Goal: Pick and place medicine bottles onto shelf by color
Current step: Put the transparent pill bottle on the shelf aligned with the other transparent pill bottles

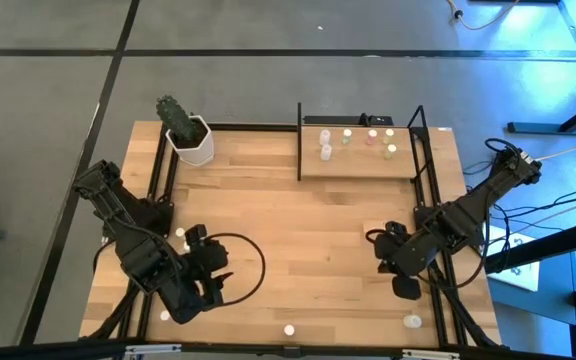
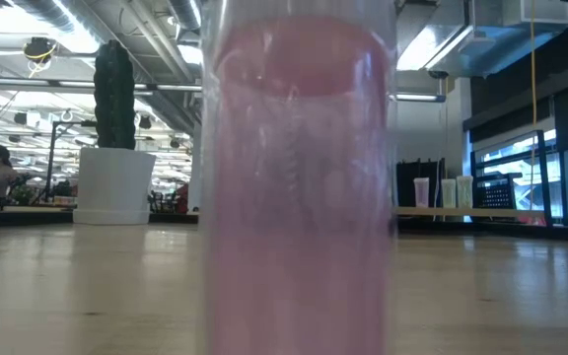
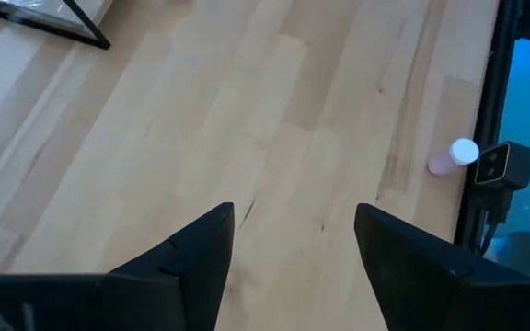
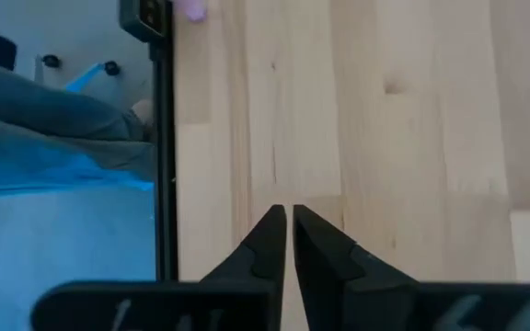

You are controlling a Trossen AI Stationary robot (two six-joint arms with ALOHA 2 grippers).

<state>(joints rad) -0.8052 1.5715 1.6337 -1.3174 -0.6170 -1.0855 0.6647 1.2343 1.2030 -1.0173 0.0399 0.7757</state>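
Your right end effector (image 4: 289, 241) hovered over bare bench (image 1: 298, 225) with its fingers all but closed on nothing; sent down like that, it would have knocked a bottle flat rather than straddled it. The nearest, a pink bottle (image 3: 453, 158) standing at the bench's near edge, could have toppled off if nudged. Your left end effector (image 3: 293, 253) waited well above the near left corner, jaws wide and empty. Several bottles (image 1: 325, 151) stood on the shelf (image 1: 358, 165); their cap colours were hard to tell apart from above.
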